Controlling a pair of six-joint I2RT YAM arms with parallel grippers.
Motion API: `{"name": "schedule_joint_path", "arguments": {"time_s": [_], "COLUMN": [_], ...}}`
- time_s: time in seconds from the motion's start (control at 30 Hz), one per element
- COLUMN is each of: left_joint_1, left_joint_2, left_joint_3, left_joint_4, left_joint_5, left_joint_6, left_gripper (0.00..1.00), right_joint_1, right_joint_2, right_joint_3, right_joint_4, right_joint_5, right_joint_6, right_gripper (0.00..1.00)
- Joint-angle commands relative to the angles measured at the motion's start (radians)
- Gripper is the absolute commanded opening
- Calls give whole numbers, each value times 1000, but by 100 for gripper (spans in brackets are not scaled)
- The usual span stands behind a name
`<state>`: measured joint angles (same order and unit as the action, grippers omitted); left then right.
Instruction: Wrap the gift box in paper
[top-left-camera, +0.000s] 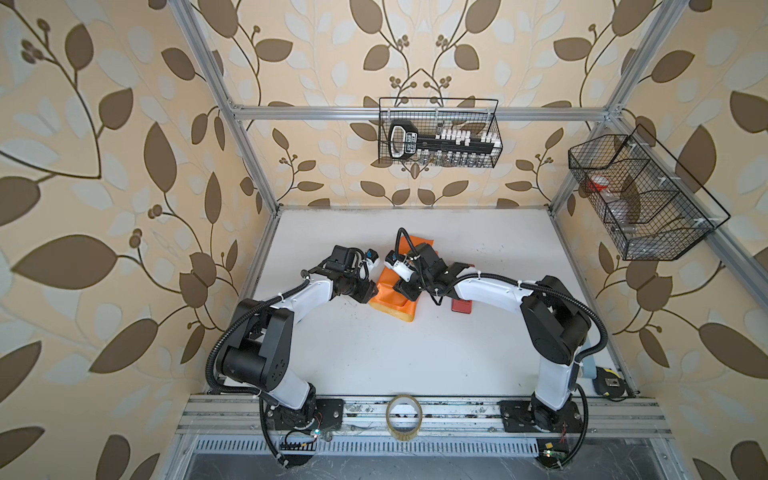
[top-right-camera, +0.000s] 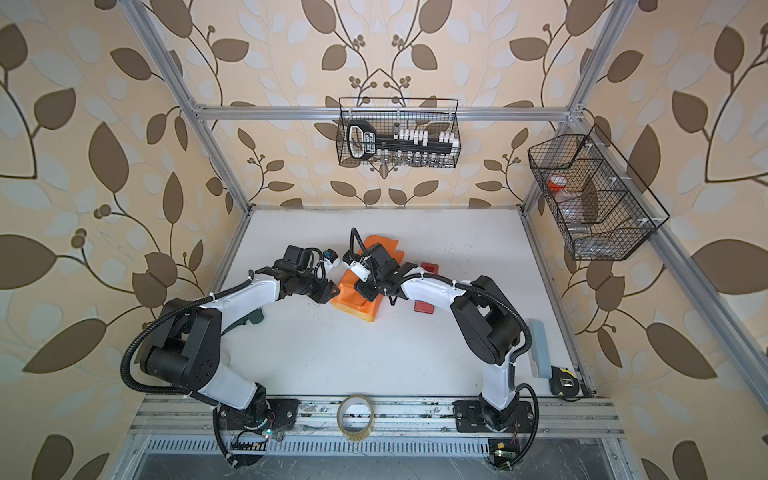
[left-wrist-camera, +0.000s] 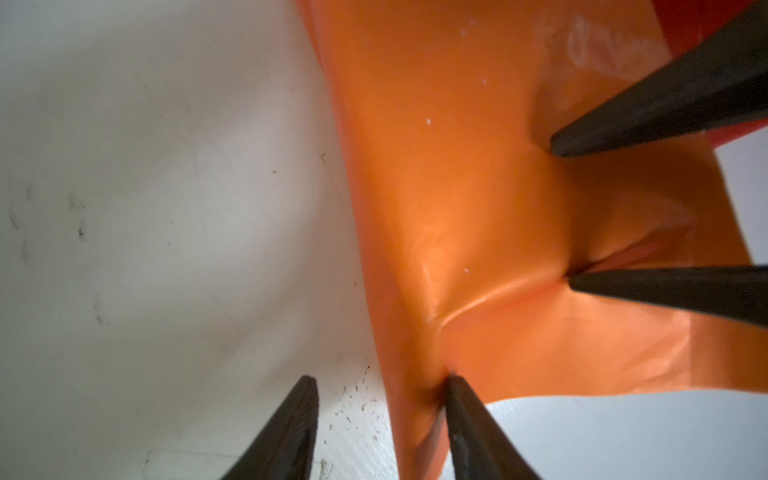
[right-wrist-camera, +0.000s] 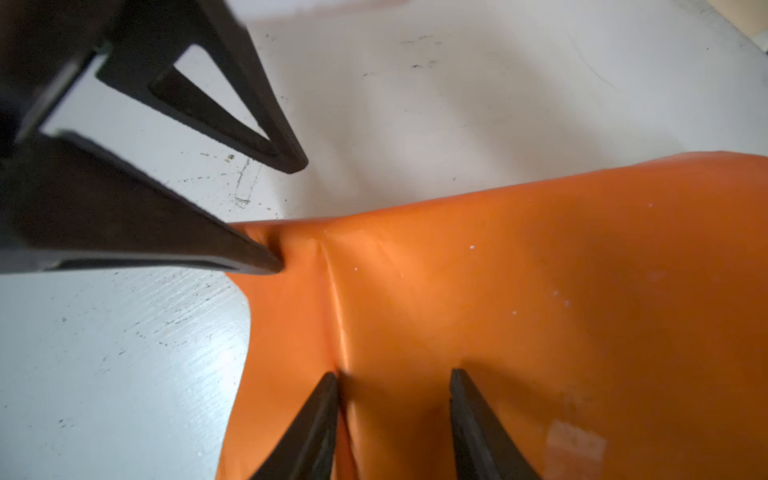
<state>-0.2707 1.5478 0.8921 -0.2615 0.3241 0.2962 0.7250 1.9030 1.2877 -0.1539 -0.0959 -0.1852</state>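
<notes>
The orange paper (top-left-camera: 387, 284) (top-right-camera: 348, 286) lies bunched mid-table, its yellow-tan underside showing at the near edge. The gift box is hidden under it. My left gripper (left-wrist-camera: 380, 380) (top-left-camera: 371, 293) is at the paper's left side with its jaws apart. One of its fingertips (left-wrist-camera: 453, 384) presses into a standing fold of paper (left-wrist-camera: 457, 208), the other is over bare table. My right gripper (right-wrist-camera: 394, 374) (top-left-camera: 405, 286) is open, and both its tips rest on the paper's (right-wrist-camera: 540, 291) top, beside a crease. Each wrist view shows the other gripper's fingers touching the paper.
A red tape dispenser (top-left-camera: 461, 306) lies just right of the paper under the right arm. A clear tape roll (top-left-camera: 404, 415) stands on the front rail. Wire baskets (top-left-camera: 438, 133) (top-left-camera: 640, 199) hang at the back and on the right wall. A tape measure (top-left-camera: 609, 380) sits front right.
</notes>
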Motion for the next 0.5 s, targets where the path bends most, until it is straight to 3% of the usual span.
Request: {"name": "schedule_joint_path", "arguments": {"time_s": [0.0, 0.2, 0.3, 0.4, 0.47], "left_joint_1": [-14, -19, -21, -21, -21], "left_joint_2": [-14, -51, -60, -58, -52], "left_joint_3": [30, 39, 20, 4, -9], "left_joint_4": [-36, -67, 5, 51, 79], "left_joint_5": [-7, 63, 110, 62, 27], "left_joint_6": [-73, -192, -92, 49, 70], "left_gripper": [45, 46, 45, 45, 46], "right_joint_1": [4, 1, 0, 1, 1], "right_joint_2": [16, 22, 20, 20, 19], "right_joint_3": [-42, -42, -42, -42, -42], "right_joint_4": [-50, -45, -33, -31, -33], "right_joint_5": [31, 32, 29, 25, 24], "right_joint_6": [-34, -38, -36, -33, -35], "right_gripper": [43, 43, 42, 42, 41]}}
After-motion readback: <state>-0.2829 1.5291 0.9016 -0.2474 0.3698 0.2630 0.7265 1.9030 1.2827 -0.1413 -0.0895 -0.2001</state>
